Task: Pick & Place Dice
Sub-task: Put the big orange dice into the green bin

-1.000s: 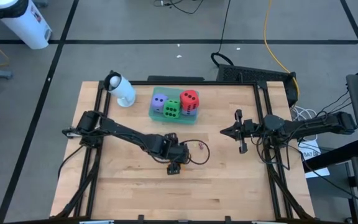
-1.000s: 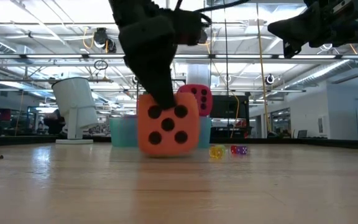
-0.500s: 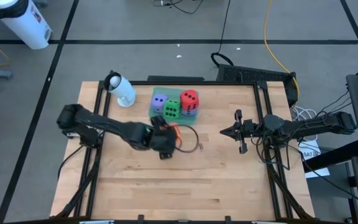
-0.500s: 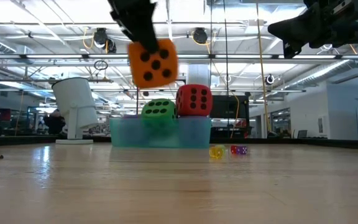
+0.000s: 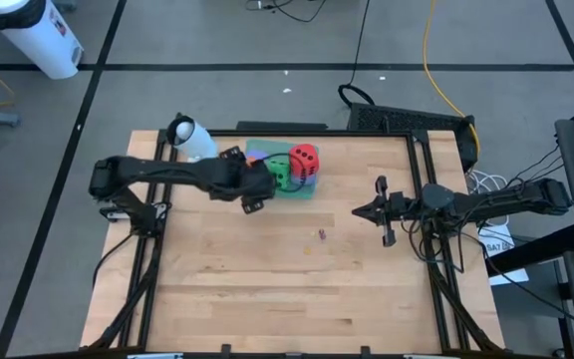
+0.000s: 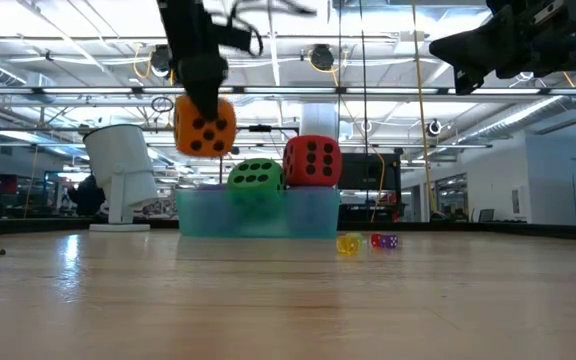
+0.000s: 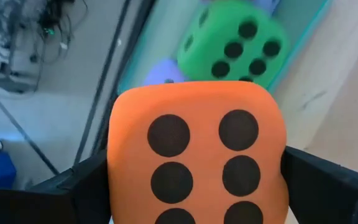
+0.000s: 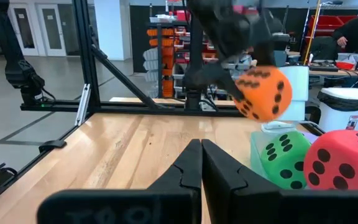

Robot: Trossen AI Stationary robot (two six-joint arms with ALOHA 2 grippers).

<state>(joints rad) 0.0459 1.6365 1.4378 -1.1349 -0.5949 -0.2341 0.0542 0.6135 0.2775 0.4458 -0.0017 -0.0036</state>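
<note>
One orange die (image 6: pixel 205 124) hangs clamped in the left gripper (image 5: pixel 254 189) just above the tray's (image 6: pixel 308 215) near-left corner, beside the green die (image 6: pixel 255 176); the right gripper (image 5: pixel 383 212) waits closed.

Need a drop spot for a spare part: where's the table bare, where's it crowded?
Bare: wood from the tiny dice to the table near edge. Crowded: back edge, teal tray, white cup, left gripper holding the orange die above.
</note>
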